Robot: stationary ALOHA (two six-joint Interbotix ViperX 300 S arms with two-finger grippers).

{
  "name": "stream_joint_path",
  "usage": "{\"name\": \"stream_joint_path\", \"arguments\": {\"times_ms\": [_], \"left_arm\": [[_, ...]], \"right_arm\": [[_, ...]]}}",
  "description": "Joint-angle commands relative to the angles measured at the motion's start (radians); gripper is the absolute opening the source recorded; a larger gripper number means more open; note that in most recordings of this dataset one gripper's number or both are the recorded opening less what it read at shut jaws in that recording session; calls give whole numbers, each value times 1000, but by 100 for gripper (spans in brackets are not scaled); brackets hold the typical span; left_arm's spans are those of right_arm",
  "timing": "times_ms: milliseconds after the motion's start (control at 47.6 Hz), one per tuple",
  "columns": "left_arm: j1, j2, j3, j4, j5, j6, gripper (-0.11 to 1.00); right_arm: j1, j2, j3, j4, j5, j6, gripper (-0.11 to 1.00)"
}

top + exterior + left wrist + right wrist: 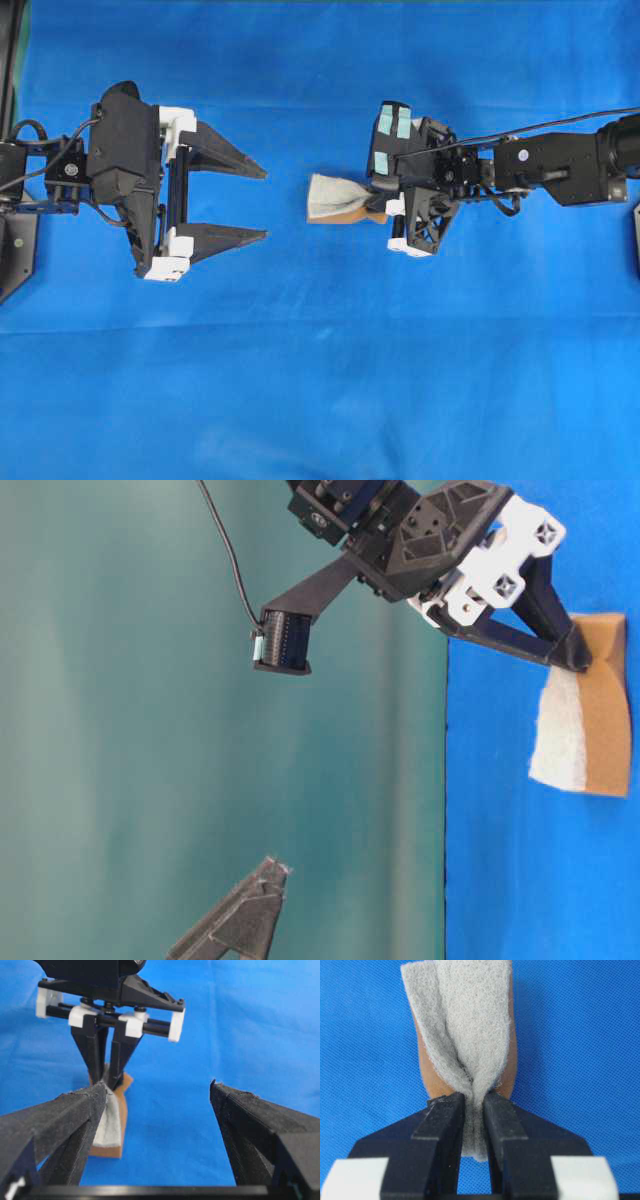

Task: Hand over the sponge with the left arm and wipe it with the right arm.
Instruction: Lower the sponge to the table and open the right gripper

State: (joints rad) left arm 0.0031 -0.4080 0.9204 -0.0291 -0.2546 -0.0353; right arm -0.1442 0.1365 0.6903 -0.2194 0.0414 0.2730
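Sponge [465,1030] sits pinched in my right gripper [378,192]; my left gripper [262,205] fingers spread wide, empty, well apart.

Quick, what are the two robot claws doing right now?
Left gripper: open, holding nothing.
Right gripper: shut on the sponge, pinching it so it folds.

One sponge [335,197], pinched between the right arm's [560,165] two fingers [442,1125]. Two arms in all; the left arm [125,150] spreads two fingers [225,160] around nothing. One blue bench [320,380].
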Motion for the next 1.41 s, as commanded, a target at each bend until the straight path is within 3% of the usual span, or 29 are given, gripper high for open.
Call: {"name": "stream_joint_path", "arguments": {"times_ms": [0,126,252,357,630,1050,1385], "left_arm": [[2,-5,-11,-2,-8,0,81],[2,-5,-11,0,-8,0,81],[2,-5,-11,0,-8,0,81],[2,-5,-11,-2,-8,0,81],[2,-5,-11,-2,-8,0,81],[2,-5,-9,-2,-8,0,81],[2,-5,-9,0,-8,-5,81]], "right_arm": [[-2,-12,-15,0,-2,2,20],[-2,-12,-17,-2,-3,2,23],[-2,-12,-18,-2,2,3,60],[-2,-12,-21,-2,11,6,74],[3,-72,-28,0,46,9,74],[44,-298,-21,-3,129,2,74],[58,-310,-17,-3,109,3,74]]}}
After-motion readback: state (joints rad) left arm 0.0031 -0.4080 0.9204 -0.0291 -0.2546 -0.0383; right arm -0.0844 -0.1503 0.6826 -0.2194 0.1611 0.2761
